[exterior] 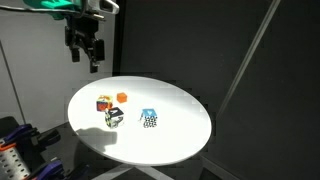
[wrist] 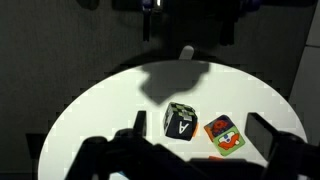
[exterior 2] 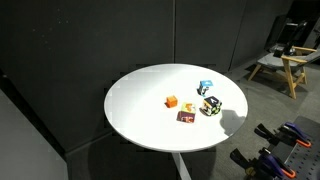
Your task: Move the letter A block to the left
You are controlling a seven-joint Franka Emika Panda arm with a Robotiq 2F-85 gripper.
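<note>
The letter A block [exterior: 114, 117] is a small black cube with a white A. It sits on the round white table [exterior: 170, 145] and shows in both exterior views [exterior 2: 209, 106]. In the wrist view the A block [wrist: 181, 122] lies far below, between my finger silhouettes and nearer one of them. My gripper [exterior: 83, 52] hangs high above the table's edge, open and empty. In the wrist view its fingers [wrist: 200, 130] are spread wide.
A brown-red cube with yellow [exterior: 103, 104] lies next to the A block and also shows in the wrist view [wrist: 225, 134]. A small orange cube [exterior: 121, 97] and a blue-topped checker cube [exterior: 149, 118] lie nearby. Dark panels surround the table. A wooden chair [exterior 2: 282, 66] stands beyond.
</note>
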